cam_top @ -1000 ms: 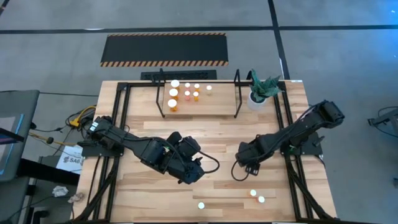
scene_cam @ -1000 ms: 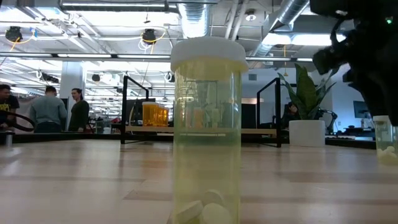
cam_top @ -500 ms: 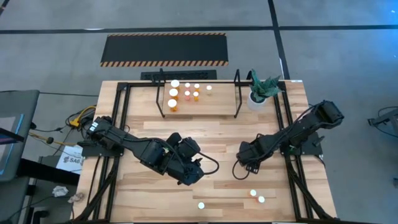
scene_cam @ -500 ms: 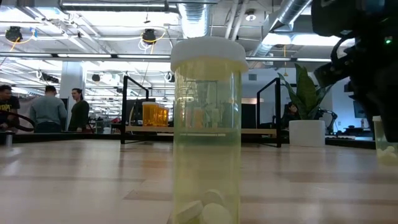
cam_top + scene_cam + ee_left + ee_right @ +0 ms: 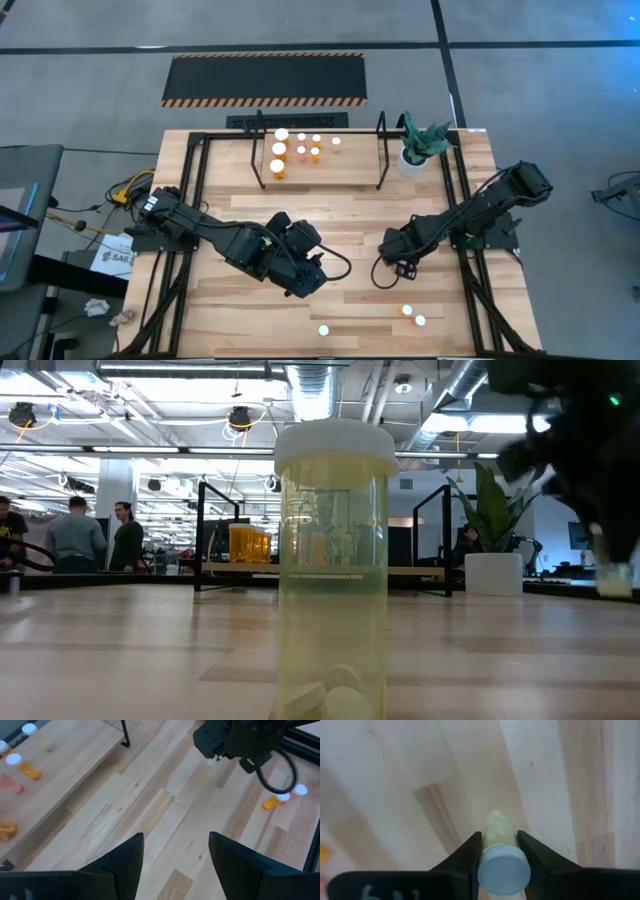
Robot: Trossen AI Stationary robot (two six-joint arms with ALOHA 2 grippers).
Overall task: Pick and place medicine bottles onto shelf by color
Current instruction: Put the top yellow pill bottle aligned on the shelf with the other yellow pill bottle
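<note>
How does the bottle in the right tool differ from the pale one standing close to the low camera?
The bottle in the right tool is clamped between the fingers, off the table in the low view; the pale bottle by the low camera stands free on the wood. The held one looks slimmer, though that is hard to judge; the standing one shows white tablets at its bottom. Both are pale yellowish with white caps.

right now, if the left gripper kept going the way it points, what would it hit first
Probably bare light wood tabletop: the left gripper aims down at empty planks. The right gripper and small orange white-capped bottle lie farther on; depth is unclear.

Pale capped bottle stands before distant shelf.
</note>
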